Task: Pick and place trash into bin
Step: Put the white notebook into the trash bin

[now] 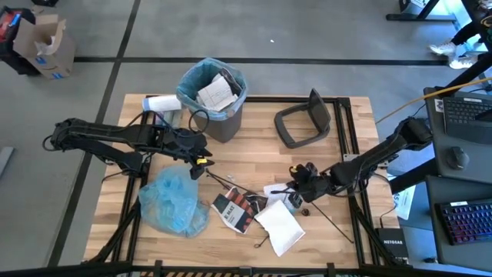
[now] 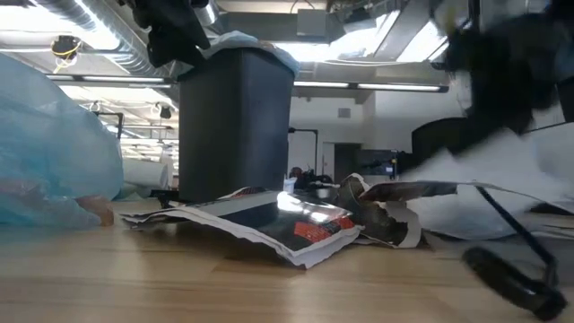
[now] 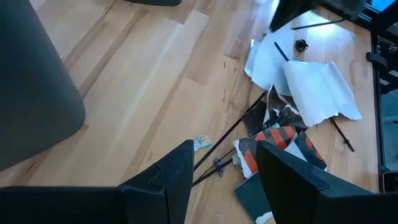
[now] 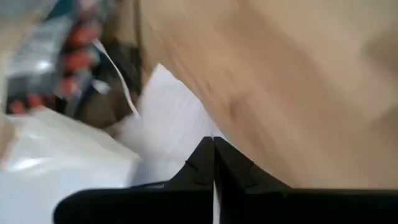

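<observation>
Two pincers: right pincer (image 1: 294, 190) clenched, pinching separate white sheet; left pincer (image 1: 201, 160) released nr bin (image 1: 231, 117).

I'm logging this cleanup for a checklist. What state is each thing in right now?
bin: upright, lid off, blue liner in, paper inside.
lid: off, lying on the table beside the bin.
printed packet: crumpled, flat on the table.
white mailer: lying on the table.
blue bag: crumpled on the table.
left gripper: fingers open, empty.
right gripper: fingers shut, holding a separate white sheet.
</observation>
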Robot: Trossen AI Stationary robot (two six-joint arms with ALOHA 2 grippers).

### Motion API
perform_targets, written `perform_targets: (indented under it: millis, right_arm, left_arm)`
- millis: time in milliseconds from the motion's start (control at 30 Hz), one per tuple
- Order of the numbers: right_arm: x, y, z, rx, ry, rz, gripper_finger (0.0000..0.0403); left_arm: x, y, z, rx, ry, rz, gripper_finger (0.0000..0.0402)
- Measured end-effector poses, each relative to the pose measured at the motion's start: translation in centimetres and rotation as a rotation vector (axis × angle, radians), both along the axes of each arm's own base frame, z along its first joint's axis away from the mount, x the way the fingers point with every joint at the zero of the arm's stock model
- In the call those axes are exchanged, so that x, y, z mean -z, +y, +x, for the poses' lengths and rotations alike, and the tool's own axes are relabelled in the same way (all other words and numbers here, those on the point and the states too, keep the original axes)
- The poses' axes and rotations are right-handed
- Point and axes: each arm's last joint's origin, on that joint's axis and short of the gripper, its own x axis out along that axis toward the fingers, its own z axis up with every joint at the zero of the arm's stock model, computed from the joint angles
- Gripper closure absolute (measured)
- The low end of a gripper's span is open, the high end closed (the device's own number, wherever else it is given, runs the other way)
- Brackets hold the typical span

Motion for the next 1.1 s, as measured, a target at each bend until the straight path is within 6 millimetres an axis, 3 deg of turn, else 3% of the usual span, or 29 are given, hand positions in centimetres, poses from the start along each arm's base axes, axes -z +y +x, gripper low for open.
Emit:
perform_targets:
  millis: [267, 400, 533, 833, 967, 1100]
  right_arm:
    - [-9.8, 0.2, 3.5, -0.063, -0.156, -0.33, 0.0402]
    - [-14.1, -1.2, 5.4, -0.075, -0.284, -0.437, 0.0402]
    - [-16.9, -3.3, 7.0, -0.043, -0.41, -0.525, 0.0402]
    - [-20.7, -9.0, 10.2, 0.035, -0.775, -0.717, 0.0402]
    - [-20.7, -12.4, 12.2, 0.153, -0.914, -0.776, 0.0402]
    - [-20.3, -16.0, 14.9, 0.218, -0.91, -0.818, 0.0402]
  left_arm:
    - [-1.9, -0.1, -0.3, 0.044, -0.14, 0.042, 0.0235]
    - [-3.8, 0.0, -1.4, 0.041, -0.225, 0.08, 0.0235]
    - [-5.6, 0.3, -3.2, -0.002, -0.305, 0.173, 0.0235]
    - [-7.7, 1.3, -6.9, -0.236, -0.396, 0.358, 0.0235]
    - [-7.9, 1.4, -7.3, -0.258, -0.402, 0.385, 0.0235]
    - [-7.8, 1.4, -7.3, -0.26, -0.4, 0.385, 0.0235]
